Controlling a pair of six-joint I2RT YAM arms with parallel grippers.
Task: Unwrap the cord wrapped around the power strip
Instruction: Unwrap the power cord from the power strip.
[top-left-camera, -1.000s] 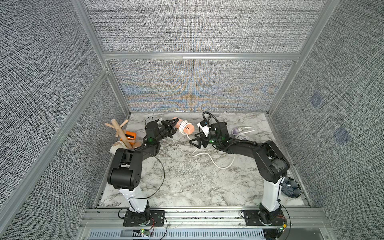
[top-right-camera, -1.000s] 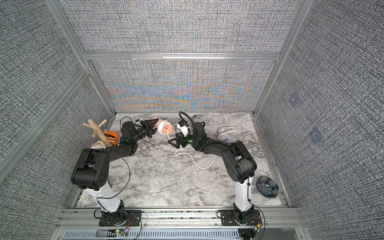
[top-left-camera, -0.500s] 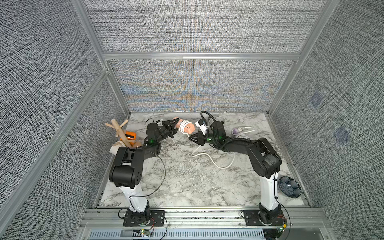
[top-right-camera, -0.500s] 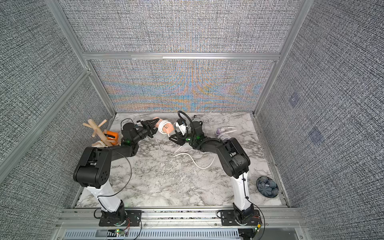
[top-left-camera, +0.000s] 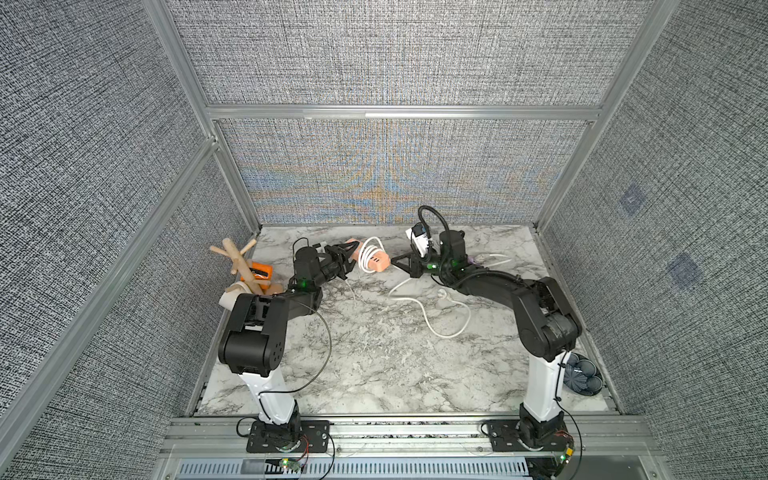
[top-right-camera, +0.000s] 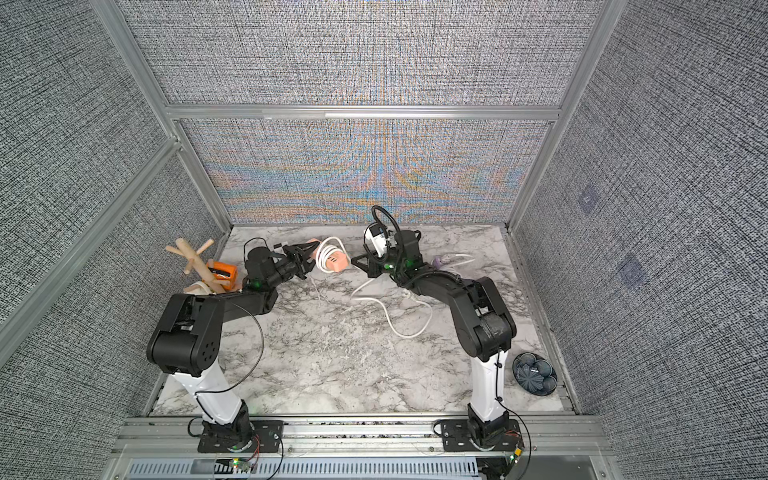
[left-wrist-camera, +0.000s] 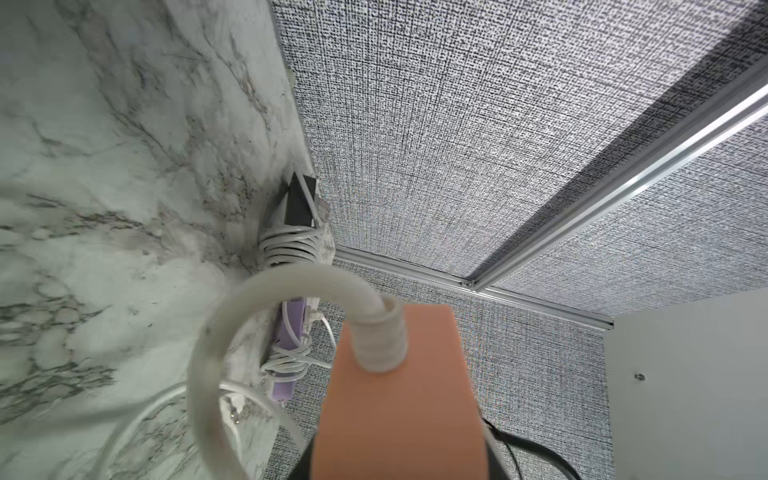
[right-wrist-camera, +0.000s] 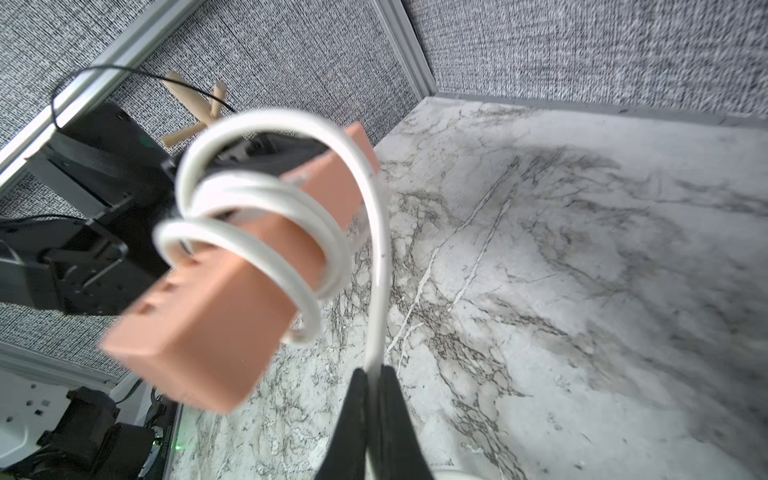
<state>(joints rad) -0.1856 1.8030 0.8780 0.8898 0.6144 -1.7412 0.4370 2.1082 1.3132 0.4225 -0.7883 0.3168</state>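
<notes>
Salmon-pink rectangular plastic power strip (top-left-camera: 376, 262) is hanging in the air over the far part of the marble-patterned tabletop (top-left-camera: 374, 353), between the two arms. I am judging it light and rigid, with smooth faces that could slip. The best hold looks to be across a bare end, clear of the loops.

Thick white round cord (right-wrist-camera: 266, 208) is circling the strip in about three loose coils. It is looking springy and holding its curl, so it should lift off coil by coil if taken on the free run near the last loop. The spare length is trailing down onto the table.

The left arm (top-left-camera: 257, 328) and right arm (top-left-camera: 536, 307) are both reaching forward and inward, low, with wrists facing each other. The left gripper (top-left-camera: 349, 258) is clamping the strip's end, jaws part-spread around the body. The right gripper (right-wrist-camera: 376, 376) is pinching the free run of cord, jaws closed tight on it, just beside the strip's outer end.
</notes>
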